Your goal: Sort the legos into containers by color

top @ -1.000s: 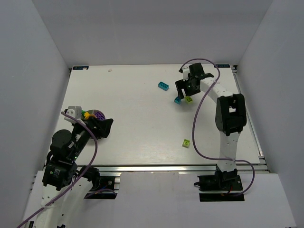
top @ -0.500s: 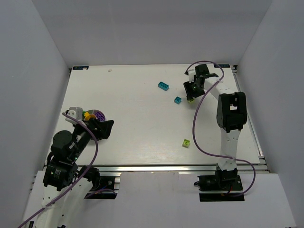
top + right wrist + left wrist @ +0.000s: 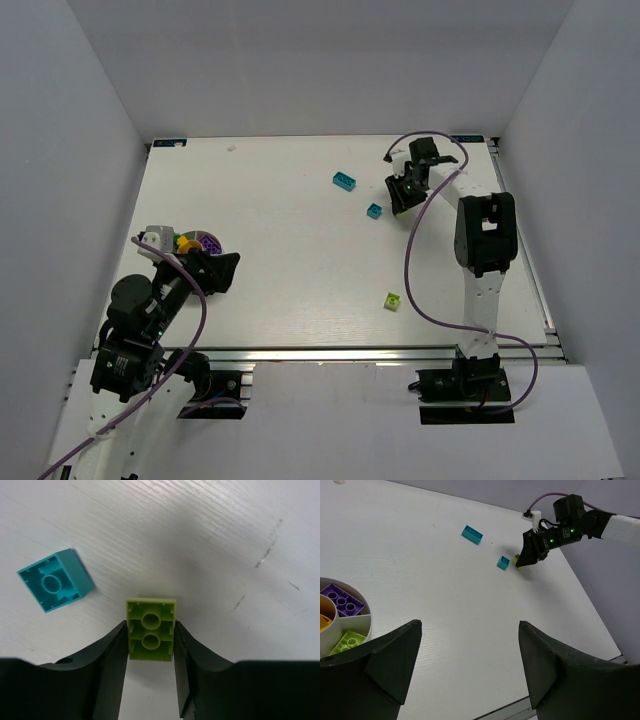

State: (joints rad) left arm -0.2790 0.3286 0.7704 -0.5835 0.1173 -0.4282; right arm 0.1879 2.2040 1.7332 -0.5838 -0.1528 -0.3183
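Observation:
My right gripper (image 3: 402,196) is low over the far right of the table, shut on a lime green lego (image 3: 150,629) that lies upside down between its fingers (image 3: 112,655). A small cyan lego (image 3: 55,580) lies just left of it and also shows in the top view (image 3: 375,211). A longer cyan lego (image 3: 344,181) lies further left. Another lime lego (image 3: 393,300) lies nearer the front. My left gripper (image 3: 470,625) is open and empty beside the white divided bowl (image 3: 370,622), which holds purple (image 3: 341,600), lime (image 3: 349,641) and orange legos.
White walls enclose the table on the left, back and right. A metal rail (image 3: 350,352) runs along the near edge. The purple cable of the right arm (image 3: 412,270) hangs over the right side of the table.
My right gripper has shifted right off the small cyan lego, come down and shut on the lime lego. The left arm has not moved.

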